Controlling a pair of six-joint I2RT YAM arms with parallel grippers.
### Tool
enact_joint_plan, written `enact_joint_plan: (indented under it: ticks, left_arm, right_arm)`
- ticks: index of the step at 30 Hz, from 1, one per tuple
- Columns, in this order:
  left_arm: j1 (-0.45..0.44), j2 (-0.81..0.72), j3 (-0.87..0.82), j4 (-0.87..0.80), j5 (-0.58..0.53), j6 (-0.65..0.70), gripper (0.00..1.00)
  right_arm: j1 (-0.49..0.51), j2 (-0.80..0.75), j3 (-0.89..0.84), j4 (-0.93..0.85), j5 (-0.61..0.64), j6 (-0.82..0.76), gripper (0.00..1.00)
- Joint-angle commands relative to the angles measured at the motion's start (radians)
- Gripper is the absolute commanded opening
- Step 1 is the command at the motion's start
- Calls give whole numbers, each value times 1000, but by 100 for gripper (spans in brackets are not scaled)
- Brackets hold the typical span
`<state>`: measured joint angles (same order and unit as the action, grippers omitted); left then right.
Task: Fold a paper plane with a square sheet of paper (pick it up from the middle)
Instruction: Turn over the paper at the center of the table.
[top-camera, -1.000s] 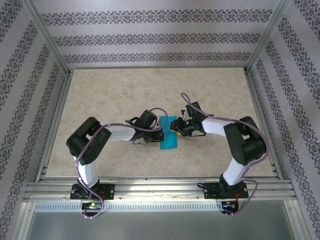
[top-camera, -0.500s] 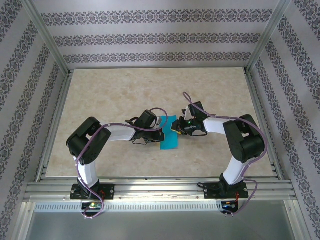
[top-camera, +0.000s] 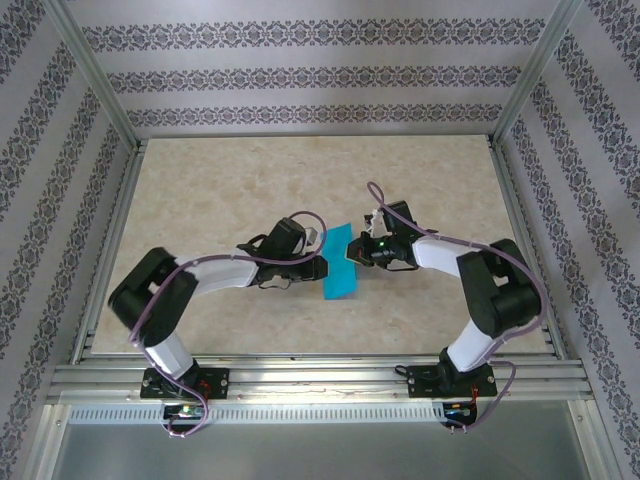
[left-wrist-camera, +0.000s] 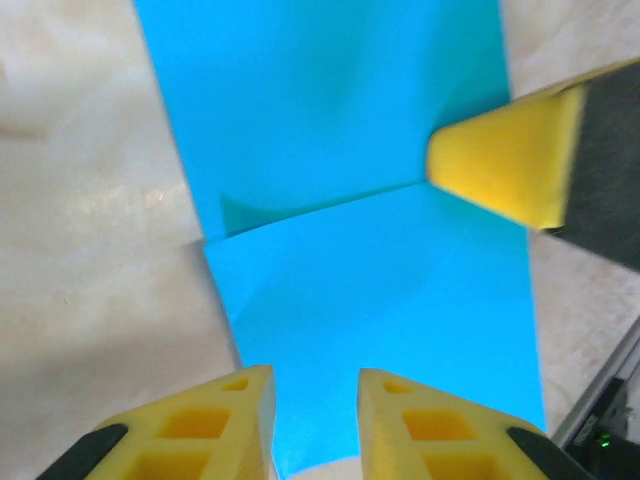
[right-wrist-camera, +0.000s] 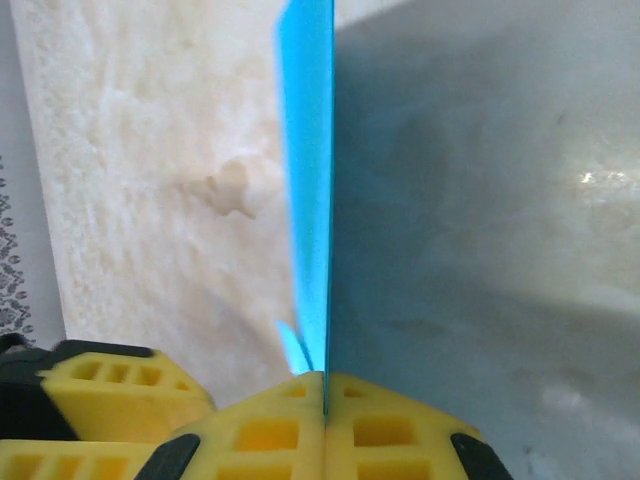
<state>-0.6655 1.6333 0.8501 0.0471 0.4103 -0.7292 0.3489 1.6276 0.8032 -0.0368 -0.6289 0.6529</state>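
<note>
The square sheet of paper (top-camera: 338, 266) is teal-blue, folded into a narrow strip with a crease across it (left-wrist-camera: 350, 150), and sits at the table's middle between both arms. My right gripper (top-camera: 353, 253) is shut on its right edge; in the right wrist view the sheet (right-wrist-camera: 310, 180) stands edge-on out of the closed jaws (right-wrist-camera: 325, 378). My left gripper (top-camera: 318, 267) is at the paper's left edge, its jaws (left-wrist-camera: 315, 375) open with a small gap, the paper showing beyond them. The right gripper's yellow fingertip (left-wrist-camera: 510, 160) rests on the far edge.
The beige marbled table (top-camera: 250, 190) is boxed in by aluminium rails (top-camera: 320, 375) and patterned walls. The left gripper's yellow finger (right-wrist-camera: 110, 385) sits close beside my right jaws. Both forearms lie low over the table's middle.
The right gripper has closed on the paper's edge. The left gripper has opened and let go of the paper, and its arm has lifted a little, elbow swinging out left.
</note>
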Motion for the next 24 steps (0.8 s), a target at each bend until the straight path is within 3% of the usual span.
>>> enact_joint_plan:
  ticks: [1, 4, 8, 11, 15, 18, 24]
  left_arm:
    - [4, -123, -43, -16, -131, 53, 34]
    - [7, -205, -80, -41, -228, 109, 44]
    - [12, -286, -104, -79, -293, 206, 56]
    - [16, -352, -136, -82, -382, 230, 77]
    - [26, -463, -204, -84, -499, 210, 100]
    - [34, -566, -278, -48, -524, 214, 100]
    - [49, -712, -341, -85, -593, 209, 100]
  right_arm:
    - [7, -102, 106, -245, 178, -175, 0]
    - [67, -150, 246, -524, 491, -374, 0]
    - [127, -132, 418, -785, 854, -472, 0]
    - [186, -55, 525, -933, 1099, -512, 0]
    - [242, 54, 613, -1053, 1288, -408, 0]
    - [287, 101, 637, -1068, 1371, -342, 0]
    - [378, 272, 720, -1126, 1388, -226, 0]
